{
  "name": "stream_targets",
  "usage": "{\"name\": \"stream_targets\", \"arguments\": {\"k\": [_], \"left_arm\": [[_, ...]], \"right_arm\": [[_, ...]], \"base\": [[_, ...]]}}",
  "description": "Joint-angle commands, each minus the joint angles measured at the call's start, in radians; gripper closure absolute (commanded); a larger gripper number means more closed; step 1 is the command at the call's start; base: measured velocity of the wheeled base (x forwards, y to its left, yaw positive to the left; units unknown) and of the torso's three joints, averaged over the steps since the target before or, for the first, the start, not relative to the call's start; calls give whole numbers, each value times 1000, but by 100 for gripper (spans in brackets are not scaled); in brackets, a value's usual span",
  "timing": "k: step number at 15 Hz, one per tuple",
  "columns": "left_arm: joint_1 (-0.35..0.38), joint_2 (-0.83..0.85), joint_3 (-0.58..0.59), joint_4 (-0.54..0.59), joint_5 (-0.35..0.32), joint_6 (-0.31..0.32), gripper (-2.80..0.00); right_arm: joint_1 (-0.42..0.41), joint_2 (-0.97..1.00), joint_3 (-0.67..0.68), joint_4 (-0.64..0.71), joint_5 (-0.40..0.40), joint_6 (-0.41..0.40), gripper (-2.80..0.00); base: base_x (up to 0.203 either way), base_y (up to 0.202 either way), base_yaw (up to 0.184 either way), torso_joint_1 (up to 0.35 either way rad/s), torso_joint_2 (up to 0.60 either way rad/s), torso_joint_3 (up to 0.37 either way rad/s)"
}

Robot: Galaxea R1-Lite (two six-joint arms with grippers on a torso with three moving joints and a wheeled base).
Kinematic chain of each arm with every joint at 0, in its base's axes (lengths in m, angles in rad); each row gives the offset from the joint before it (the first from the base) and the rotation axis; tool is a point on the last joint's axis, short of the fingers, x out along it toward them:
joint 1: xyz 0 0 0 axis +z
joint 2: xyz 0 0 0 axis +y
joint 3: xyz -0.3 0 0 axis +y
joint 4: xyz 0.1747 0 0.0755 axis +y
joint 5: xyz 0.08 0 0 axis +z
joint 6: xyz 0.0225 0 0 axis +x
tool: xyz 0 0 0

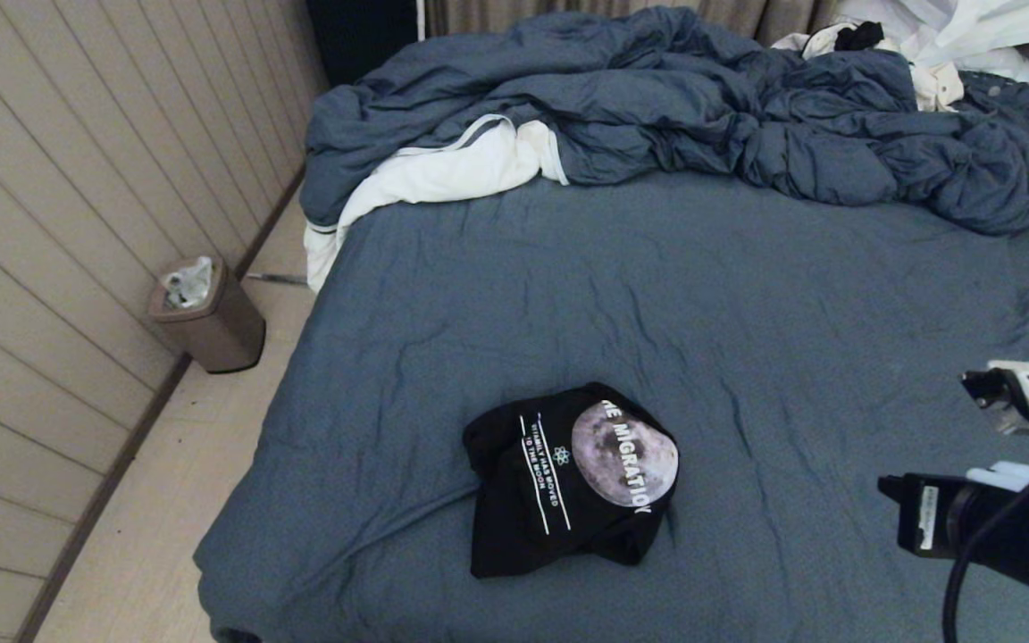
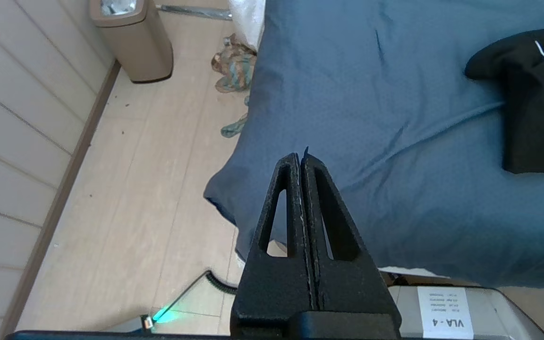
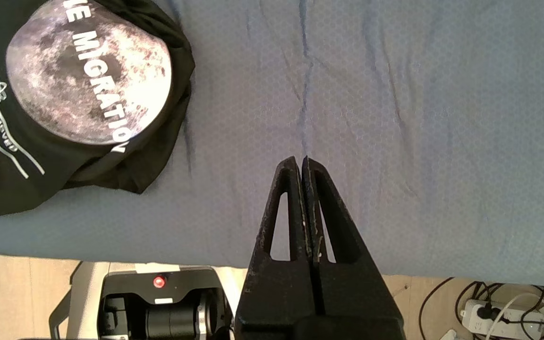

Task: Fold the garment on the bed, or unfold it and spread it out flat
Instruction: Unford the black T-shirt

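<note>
The garment (image 1: 568,482) is a black T-shirt lying in a loosely folded heap near the front edge of the bed (image 1: 747,295), moon graphic and white text facing up. Its printed side fills a corner of the right wrist view (image 3: 64,118), and one black edge shows in the left wrist view (image 2: 531,94). My left gripper (image 2: 300,158) is shut and empty, hovering over the bed's front left corner (image 2: 371,94), well apart from the shirt. My right gripper (image 3: 301,160) is shut and empty above bare sheet (image 3: 395,94), right of the shirt. The right arm (image 1: 997,509) shows at the lower right.
A puffy blue-grey duvet (image 1: 702,116) and a white cloth (image 1: 443,174) are bunched across the bed's far end, with more clothes (image 1: 943,45) at the back right. A brown bin (image 1: 211,317) stands on the floor by the panelled wall. A power strip (image 3: 489,311) lies below the bed's front edge.
</note>
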Motion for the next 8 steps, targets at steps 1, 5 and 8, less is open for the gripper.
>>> {"name": "stream_targets", "arguments": {"k": [1,5,8], "left_arm": [[0,23,-58,2,9,0,0],[0,293,-270,20,-13,-32,0],[0,574,-382,5,-91,-98,0]], "right_arm": [[-8,38,-10,-8,-2,0,0],[-16,110,-47,-35,25,2,0],[-40,214,-93,-70,70,7,0]], "base": [[0,0,0,0,0,0],[0,0,0,0,0,0],[0,0,0,0,0,0]]}}
